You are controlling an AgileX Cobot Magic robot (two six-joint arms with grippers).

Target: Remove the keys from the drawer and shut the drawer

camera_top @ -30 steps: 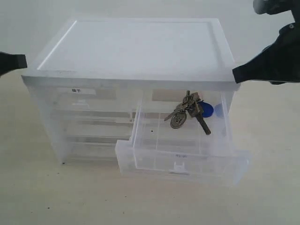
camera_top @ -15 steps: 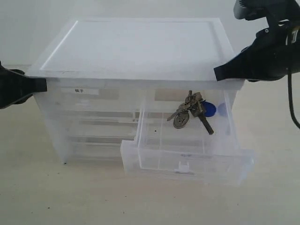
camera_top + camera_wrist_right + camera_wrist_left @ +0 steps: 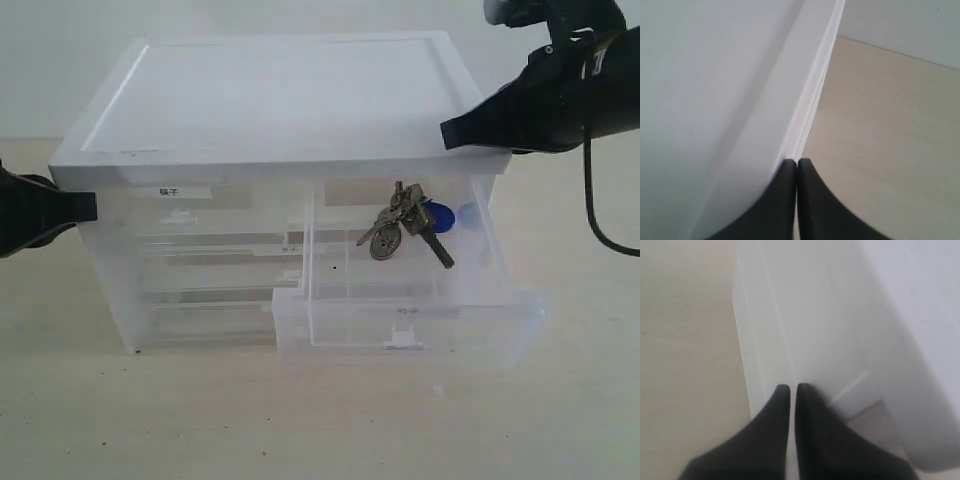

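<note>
With the left gripper (image 3: 90,207) and right gripper (image 3: 448,133) both pinched together and empty, the right should be opening before dipping onto the keys (image 3: 405,232) lying in the pulled-out drawer (image 3: 410,325).

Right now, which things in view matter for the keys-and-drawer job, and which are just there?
Job: bunch of silver metal keys with blue oval fob; open half-width translucent plastic drawer.
Just there: closed half-width drawer with white label; translucent plastic cabinet shell; beige tabletop.
</note>
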